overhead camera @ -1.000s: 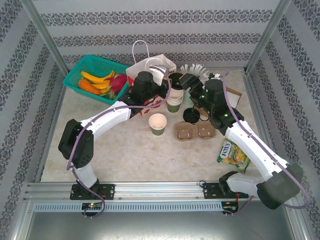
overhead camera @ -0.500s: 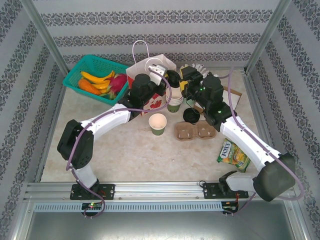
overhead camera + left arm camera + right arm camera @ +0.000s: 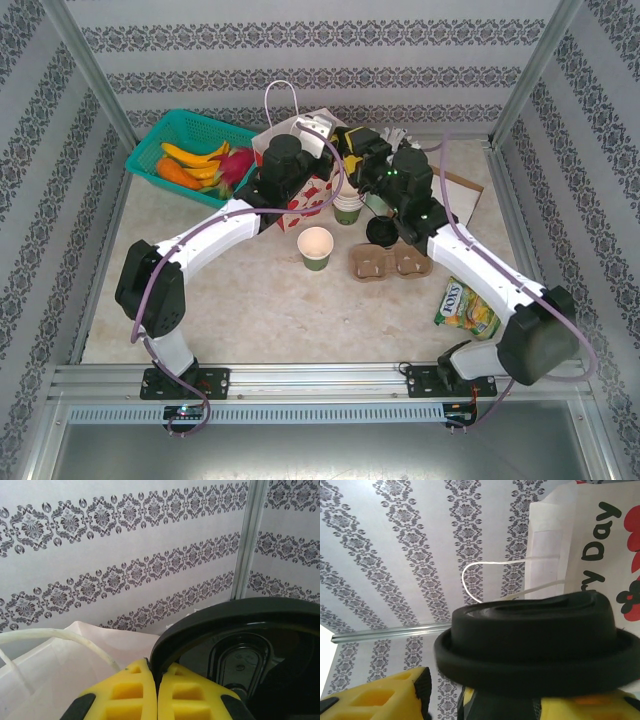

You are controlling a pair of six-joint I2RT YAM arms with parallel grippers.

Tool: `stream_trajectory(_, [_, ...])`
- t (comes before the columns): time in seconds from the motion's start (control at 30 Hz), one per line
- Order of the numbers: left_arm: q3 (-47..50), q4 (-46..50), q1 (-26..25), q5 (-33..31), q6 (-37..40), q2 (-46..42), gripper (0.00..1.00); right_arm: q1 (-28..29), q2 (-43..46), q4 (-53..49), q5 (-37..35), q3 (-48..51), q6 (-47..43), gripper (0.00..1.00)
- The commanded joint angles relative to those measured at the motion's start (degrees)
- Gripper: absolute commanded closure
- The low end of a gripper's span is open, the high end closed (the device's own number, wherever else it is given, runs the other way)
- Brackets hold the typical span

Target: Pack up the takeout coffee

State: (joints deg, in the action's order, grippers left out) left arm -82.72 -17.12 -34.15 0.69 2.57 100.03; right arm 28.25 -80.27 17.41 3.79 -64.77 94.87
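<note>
The lid [image 3: 530, 635] is being passed from one pincer to the other, high up by the top of the bag [image 3: 600, 530]. The left pincer [image 3: 156, 674] is pressed together, and the lid's rim is pinched in it. The right pincer [image 3: 520, 692] is spread, with one jaw on each side of the lid. It cannot be told if the lid is squeezed by it yet, as one jaw is partly hidden behind the lid.

To do this well, the lid should be held flat and still by the left pincer until it is gripped on both sides by the right one. Only then should the left pincer be opened. The lid looks thin and may bend, so it should be squeezed softly.

The cup [image 3: 316, 248] is stood open and upright in the middle of the desk [image 3: 250, 300]. The tray [image 3: 390, 262] is laid near it at 3 o'clock, not touching. The lid is likely meant for the cup.

Since the earliest top view, the right arm has been swung toward 9 o'clock, so its pincer has been brought right up to the left one. The left pincer has been lifted a little toward 12 o'clock. The cup and tray have not been moved.
</note>
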Motion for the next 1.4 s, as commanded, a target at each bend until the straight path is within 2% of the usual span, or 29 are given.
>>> stream_trajectory(0.0, [1.60, -0.68, -0.83, 2.46, -0.55, -1.40, 1.00, -0.21, -1.12, 4.83, 0.24, -3.92, 0.43, 0.43])
stream_trajectory(0.2, [4.13, -3.76, -0.83, 1.28, -0.72, -2.03, 1.00, 0.57, -0.94, 6.94, -6.21, -1.34, 2.57, 0.48])
stream_trajectory(0.47, [5.99, -7.06, -0.83, -0.53, -0.99, -2.78, 1.00, 0.51, 1.46, 5.52, -10.82, 3.01, 4.04, 0.51])
stream_trajectory(0.67, [5.84, -7.51, -0.83, -0.21, -1.39, -3.00, 1.00, 0.49, 1.23, 4.90, -10.24, 3.78, 5.15, 0.51])
stream_trajectory(1.07, [1.55, -2.16, -0.83, -2.23, -1.78, -0.62, 1.00, 0.23, 0.93, 6.67, -6.45, 3.06, 4.22, 0.48])
stream_trajectory(1.37, [6.76, -6.94, -0.92, 2.31, -1.37, -3.12, 1.00, -0.15, -1.51, 8.59, -7.14, 1.60, 3.96, 0.52])
